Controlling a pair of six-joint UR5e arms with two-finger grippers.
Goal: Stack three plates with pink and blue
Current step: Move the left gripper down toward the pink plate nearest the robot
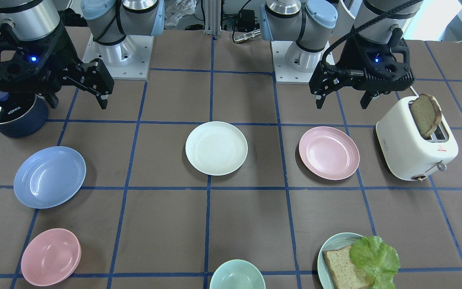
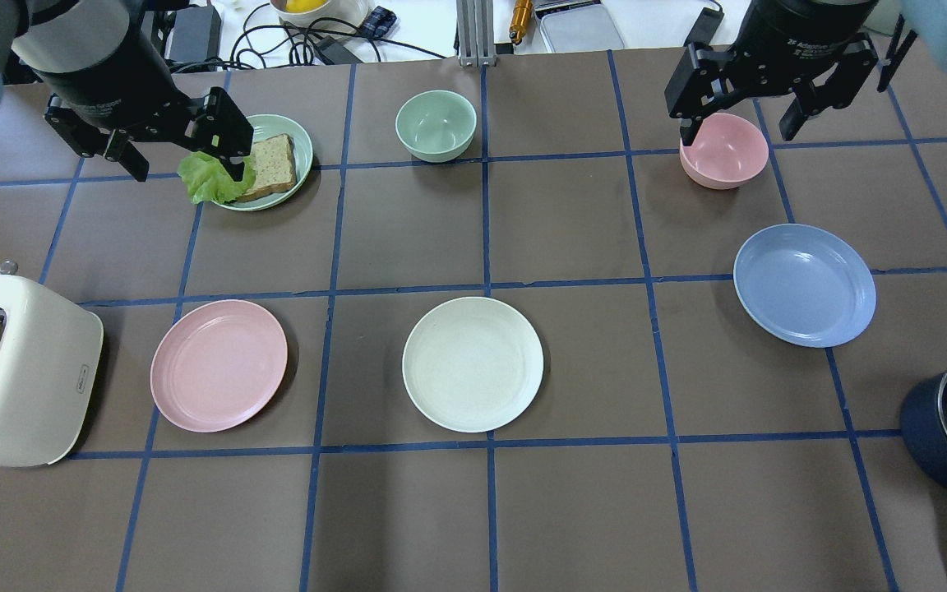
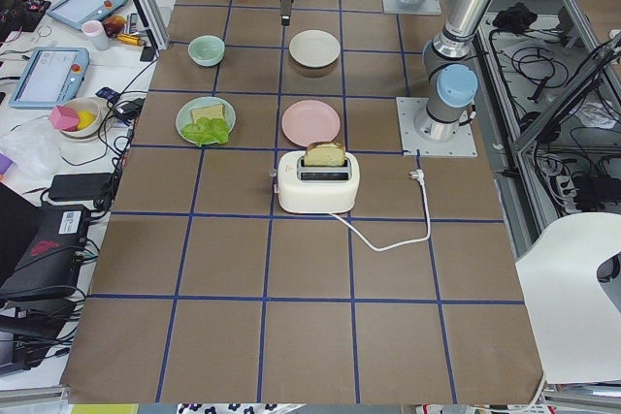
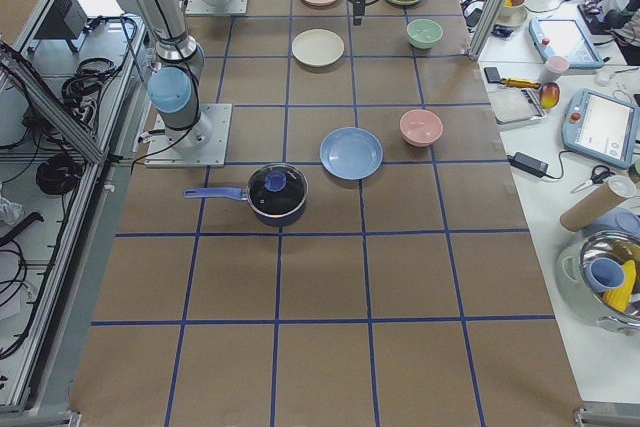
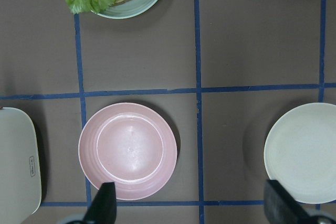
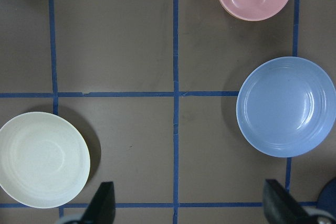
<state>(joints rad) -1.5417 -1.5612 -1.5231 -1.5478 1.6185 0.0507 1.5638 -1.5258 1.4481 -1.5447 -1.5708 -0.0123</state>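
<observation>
Nothing stacked yet: cream-white plate (image 2: 473, 363), pink plate (image 2: 219, 365), blue plate (image 2: 805, 284) lying well apart. Am hovering left pincer (image 1: 341, 103), right pincer (image 1: 78, 102), both spread wide, empty.

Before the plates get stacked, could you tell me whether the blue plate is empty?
Empty. The blue plate lies flat on the table, and its inside is bare in both the overhead and right wrist views.

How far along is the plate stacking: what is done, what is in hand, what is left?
Done: nothing; the white plate, pink plate and blue plate lie apart, unstacked. In hand: nothing; the left hand and right hand hang open and empty. Left: all the stacking.
</observation>
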